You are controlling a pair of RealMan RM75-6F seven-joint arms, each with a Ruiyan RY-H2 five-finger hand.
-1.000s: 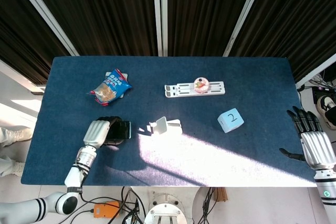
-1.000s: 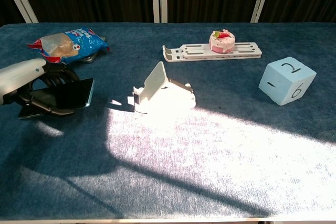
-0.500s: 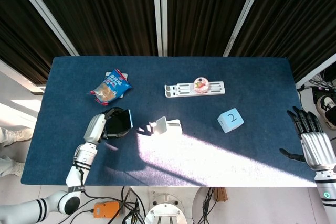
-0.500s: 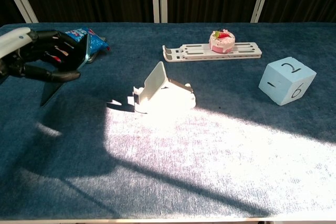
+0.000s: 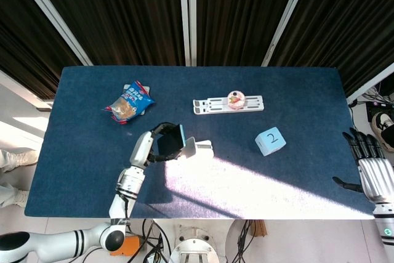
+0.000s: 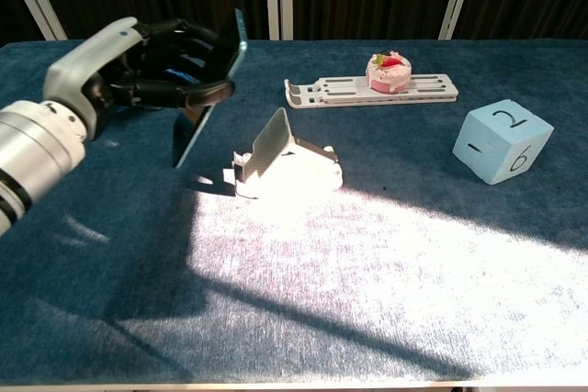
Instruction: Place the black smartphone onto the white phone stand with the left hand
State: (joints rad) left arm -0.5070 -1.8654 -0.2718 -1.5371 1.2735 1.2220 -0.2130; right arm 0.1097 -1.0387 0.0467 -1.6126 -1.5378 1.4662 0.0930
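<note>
I've got the black smartphone (image 6: 213, 89) in my left hand (image 6: 138, 71), fingers wrapped round its edges, thumb across the front. Phone is up off the tabletop (image 6: 367, 254), tilted on edge, top corner high, lower corner pointing down. In chest view it sits upper left of frame, just left of the white phone stand (image 6: 280, 161), not touching it. In head view the phone (image 5: 170, 141) is at frame centre-left, close beside the stand (image 5: 197, 148), w/ my left hand (image 5: 154, 146) behind it to the left. Stand is bare, backrest leaning, half in a bright sun patch.

Further out: snack bag (image 5: 128, 101) upper left of head view, well apart from phone. White slotted tray (image 6: 367, 92) near the far edge, small pink cake (image 6: 387, 71) sitting on it. Light blue cube (image 6: 503, 140) w/ numbers, right of stand, on the cloth by itself.

My right hand (image 5: 369, 167) is at lower right edge of head view, off the tabletop's corner, fingers spread & straight, holding nothing.
</note>
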